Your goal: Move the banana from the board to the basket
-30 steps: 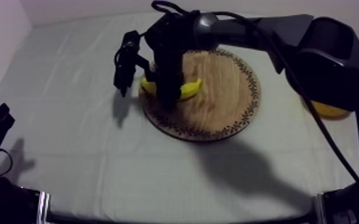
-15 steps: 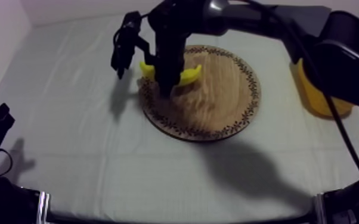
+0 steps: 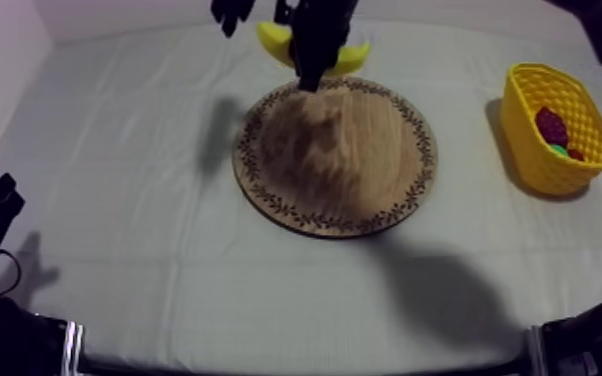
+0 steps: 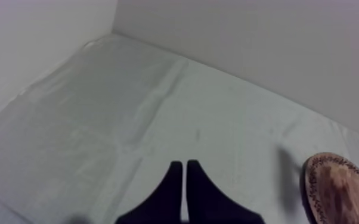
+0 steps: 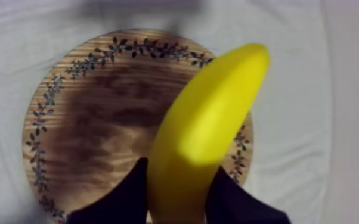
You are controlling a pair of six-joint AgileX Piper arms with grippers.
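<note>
**Banana in the air, basket partly filled**

The right gripper has its fingers clamped on the banana, held above the wooden board. The yellow basket, at the desk's right side, holds a small red fruit and a greenish piece. The left gripper has its fingers together.

Soft overhead light falls evenly on the pale table, dimmer toward its edges. Directly beneath the right jaws, a broad shadow darkens the wooden board. A second shadow lies on the cloth beside the board, and a larger, fainter one lies well away from the jaws. The banana shines bright beyond the jaws and looks duller between them.
</note>
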